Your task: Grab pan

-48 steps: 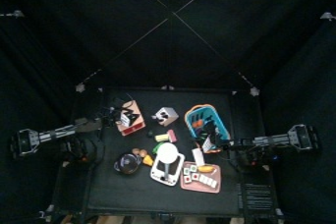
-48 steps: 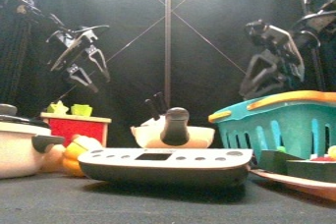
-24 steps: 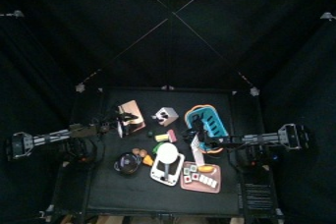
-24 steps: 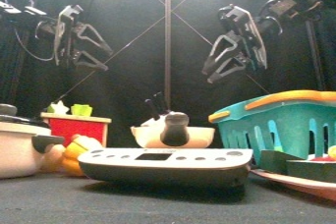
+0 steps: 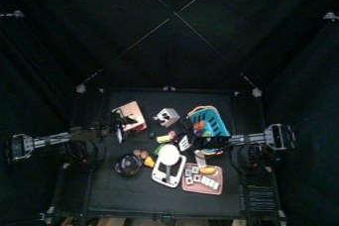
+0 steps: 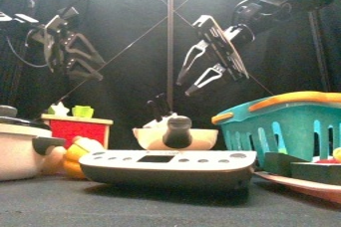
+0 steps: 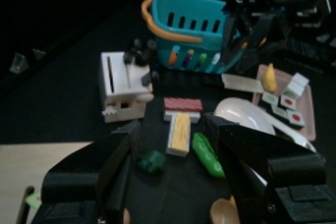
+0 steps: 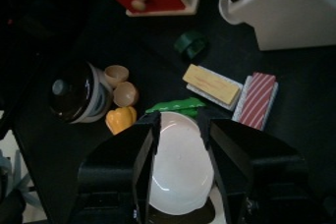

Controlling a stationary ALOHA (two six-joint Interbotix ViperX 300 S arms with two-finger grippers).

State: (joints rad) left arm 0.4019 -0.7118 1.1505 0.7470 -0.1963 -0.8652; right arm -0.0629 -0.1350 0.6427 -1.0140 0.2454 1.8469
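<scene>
above the tabletop [image 5: 99, 175] both arms hang in the air. the right end effector [image 6: 202, 75] is spread apart, the left end effector [image 6: 80, 67] likewise. the lidded pan [image 8: 75, 93] sits untouched at the tabletop's front left.

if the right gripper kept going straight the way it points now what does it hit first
Most likely the white frying pan: the right gripper has its open jaws framing it directly ahead. Depth is hard to judge, but nothing appears between them.
</scene>
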